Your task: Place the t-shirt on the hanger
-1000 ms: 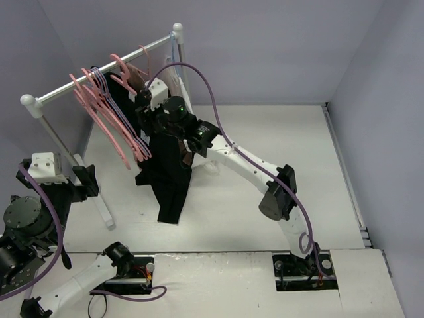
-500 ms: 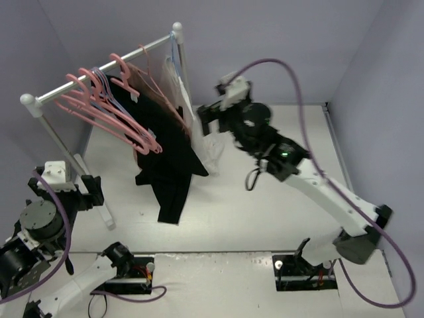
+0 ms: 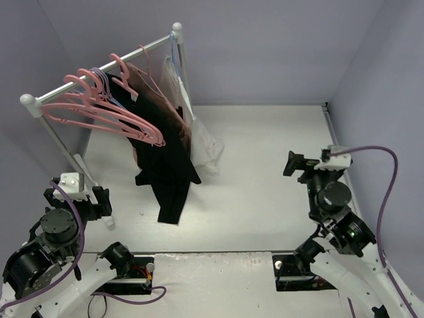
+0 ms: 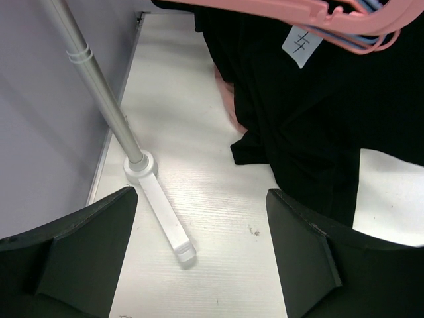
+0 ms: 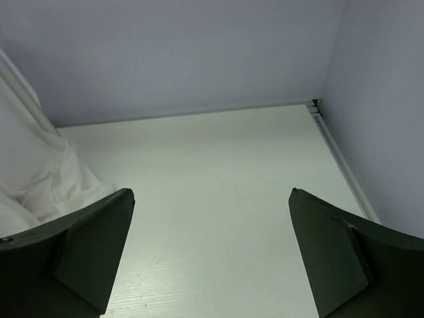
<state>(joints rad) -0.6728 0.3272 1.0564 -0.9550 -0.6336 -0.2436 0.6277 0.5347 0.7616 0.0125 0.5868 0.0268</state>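
Observation:
The black t-shirt hangs from the rack rail, its hem down on the table. It also shows in the left wrist view with its white label. Several pink hangers hang on the rail to its left and show in the left wrist view. The hanger under the t-shirt is mostly hidden by fabric. My left gripper is open and empty, raised at the near left by the rack foot. My right gripper is open and empty, far right of the rack.
A dusty-pink garment and a white garment hang right of the t-shirt; the white one shows in the right wrist view. The rack pole stands at the left. Walls enclose the table on three sides.
My right arm has pulled away from the rack to the near right, empty. The t-shirt stays hanging on the rail. My left arm has moved lower.

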